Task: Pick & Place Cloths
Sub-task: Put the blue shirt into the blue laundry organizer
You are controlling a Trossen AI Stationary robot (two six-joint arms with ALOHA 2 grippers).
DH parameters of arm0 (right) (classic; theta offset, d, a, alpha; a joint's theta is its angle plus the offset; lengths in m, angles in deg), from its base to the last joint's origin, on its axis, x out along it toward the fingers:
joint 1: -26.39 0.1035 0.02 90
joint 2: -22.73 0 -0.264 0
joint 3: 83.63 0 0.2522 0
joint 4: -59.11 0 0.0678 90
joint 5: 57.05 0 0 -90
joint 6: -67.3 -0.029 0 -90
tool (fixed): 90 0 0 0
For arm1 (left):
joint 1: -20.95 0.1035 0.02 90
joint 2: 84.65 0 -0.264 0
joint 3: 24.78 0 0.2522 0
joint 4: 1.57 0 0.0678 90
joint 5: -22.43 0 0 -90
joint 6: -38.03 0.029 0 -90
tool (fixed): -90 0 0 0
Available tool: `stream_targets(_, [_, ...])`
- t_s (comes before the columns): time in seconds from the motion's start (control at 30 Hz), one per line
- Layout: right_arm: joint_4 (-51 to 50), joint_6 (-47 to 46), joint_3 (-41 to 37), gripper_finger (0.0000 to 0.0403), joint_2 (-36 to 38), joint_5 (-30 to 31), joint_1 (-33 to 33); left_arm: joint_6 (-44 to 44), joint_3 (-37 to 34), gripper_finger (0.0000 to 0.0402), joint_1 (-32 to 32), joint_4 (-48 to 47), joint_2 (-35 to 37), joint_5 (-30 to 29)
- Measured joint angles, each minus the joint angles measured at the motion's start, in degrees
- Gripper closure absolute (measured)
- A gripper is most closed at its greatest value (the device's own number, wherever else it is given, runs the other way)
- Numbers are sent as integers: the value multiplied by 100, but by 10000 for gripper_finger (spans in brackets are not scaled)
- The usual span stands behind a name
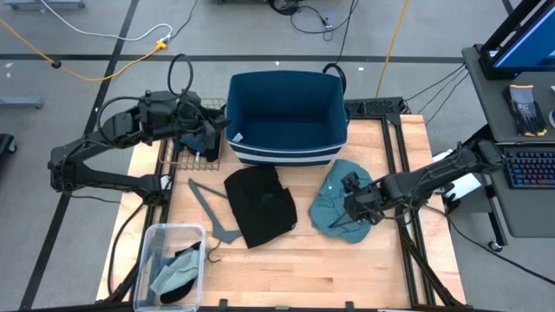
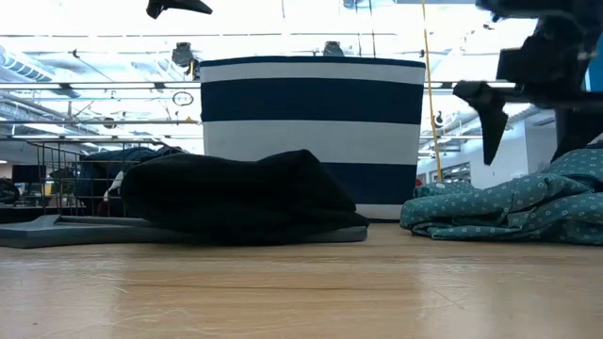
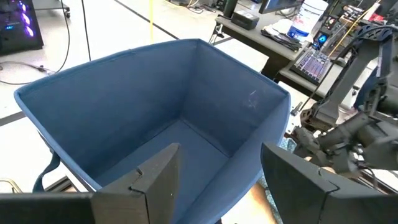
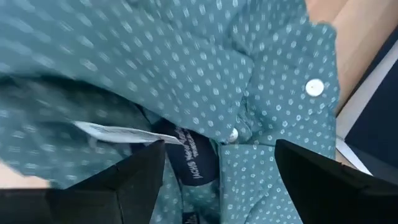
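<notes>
Teal dotted shirt (image 1: 340,201) lies crumpled near the tabletop's right edge; right gripper (image 1: 353,211) hovers directly above, fingers spread to grab. Left gripper (image 3: 217,180), fingers apart, waits beside the blue basket (image 1: 286,117).

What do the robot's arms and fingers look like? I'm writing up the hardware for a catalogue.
Both arms are dark, near black, built of slim jointed links with bulkier housings at the wrists. The left gripper and right gripper each end in two flat, dark, blade-like fingers with angular tips. Black cables trail from the arm bases along the table's edges.
</notes>
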Motion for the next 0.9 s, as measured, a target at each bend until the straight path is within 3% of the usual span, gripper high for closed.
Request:
stream_targets(0.27, [1344, 620, -881, 105, 0, -474, -672, 29, 0, 174, 0, 0, 0, -2])
stream_targets(0.47, [2486, 523, -1539, 105, -114, -764, -1123, 27, 0, 174, 0, 0, 0, -2])
stream_targets(0.73, [2429, 174, -1724, 111, -683, -1151, -1355, 27, 0, 174, 0, 0, 0, -5])
stream_targets(0.9, [2398, -161, -1714, 169, -1004, -1332, -1339, 25, 0, 174, 0, 0, 0, -6])
